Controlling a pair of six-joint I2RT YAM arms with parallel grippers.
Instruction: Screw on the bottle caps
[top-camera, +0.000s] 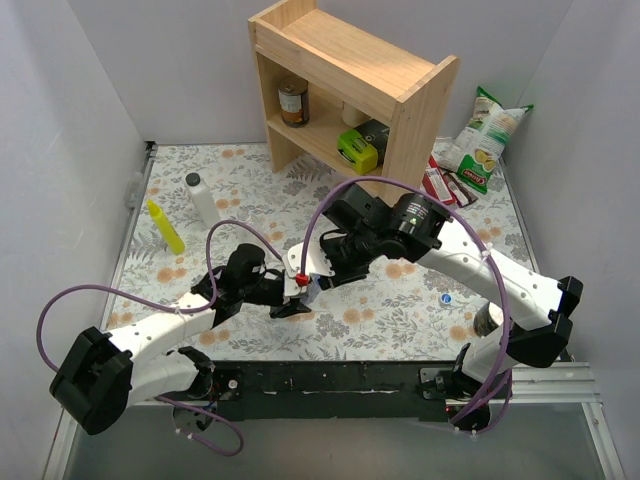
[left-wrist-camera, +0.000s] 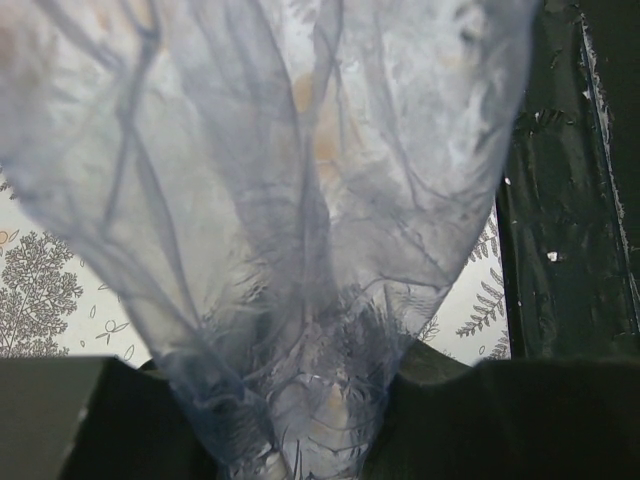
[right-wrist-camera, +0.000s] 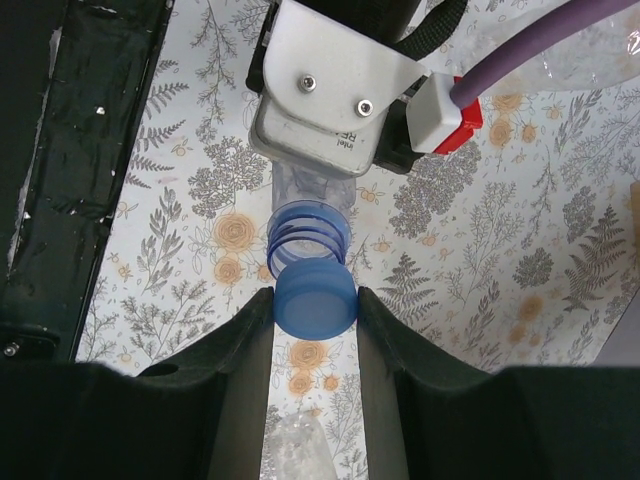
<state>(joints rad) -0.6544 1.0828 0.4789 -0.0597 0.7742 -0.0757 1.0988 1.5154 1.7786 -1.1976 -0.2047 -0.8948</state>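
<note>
My left gripper (top-camera: 288, 300) (left-wrist-camera: 305, 440) is shut on a clear, slightly bluish bottle (left-wrist-camera: 290, 200) that fills the left wrist view. In the right wrist view its threaded neck (right-wrist-camera: 308, 232) sticks out below the left wrist's camera mount (right-wrist-camera: 335, 90). My right gripper (top-camera: 312, 283) (right-wrist-camera: 315, 300) is shut on a blue cap (right-wrist-camera: 315, 300), held right at the mouth of that neck. Whether the threads have caught is not clear. Another blue cap (top-camera: 446, 298) lies on the table to the right. Parts of other clear bottles show at the bottom (right-wrist-camera: 295, 445) and top right (right-wrist-camera: 590, 60) of the right wrist view.
A white bottle with a dark cap (top-camera: 203, 198) and a yellow squeeze bottle (top-camera: 165, 226) stand at the left. A wooden shelf (top-camera: 350, 90) with a can and boxes stands at the back. Snack bags (top-camera: 485, 135) lie at the back right. The black table edge (right-wrist-camera: 80, 150) is near.
</note>
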